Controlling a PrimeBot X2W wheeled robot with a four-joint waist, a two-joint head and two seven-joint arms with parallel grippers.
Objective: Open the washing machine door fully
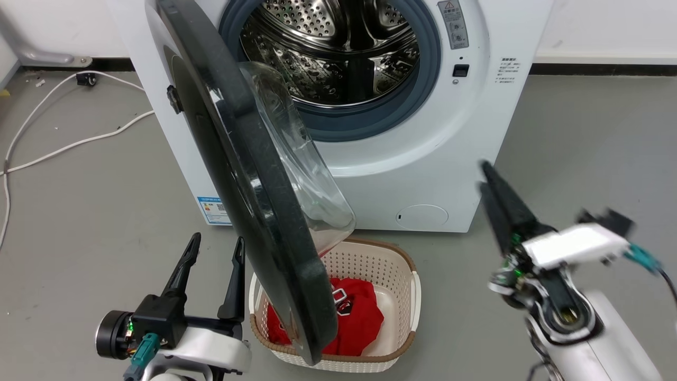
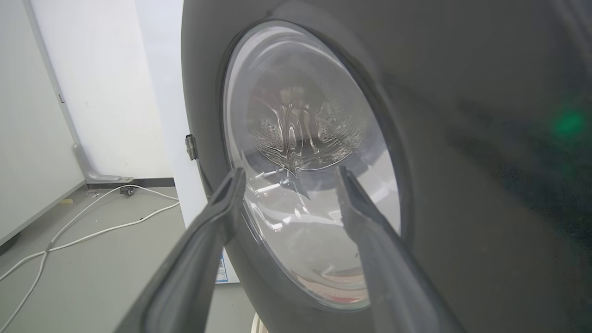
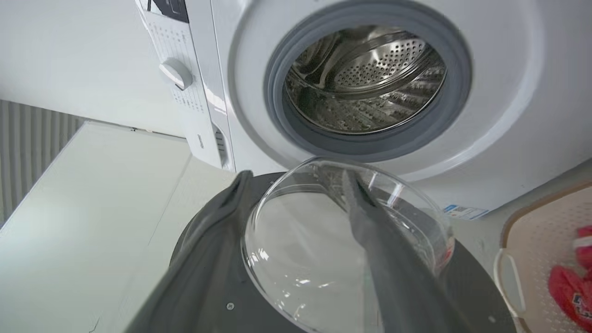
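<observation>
Fingers [image 1: 182, 270] of left gripper [image 1: 218, 238] spread, just beside washing machine door [image 1: 227, 132]

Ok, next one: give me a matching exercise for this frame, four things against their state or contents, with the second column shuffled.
Things:
1. washing machine door
2. laundry basket
3. left gripper
4. steel drum

States:
A. holds a red garment
B. fingers apart, gripping nothing
C. swung partly open, standing out from the machine
D. shiny and perforated, inside the grey rubber ring

Pairs: 1-C; 2-A; 3-B; 4-D
</observation>
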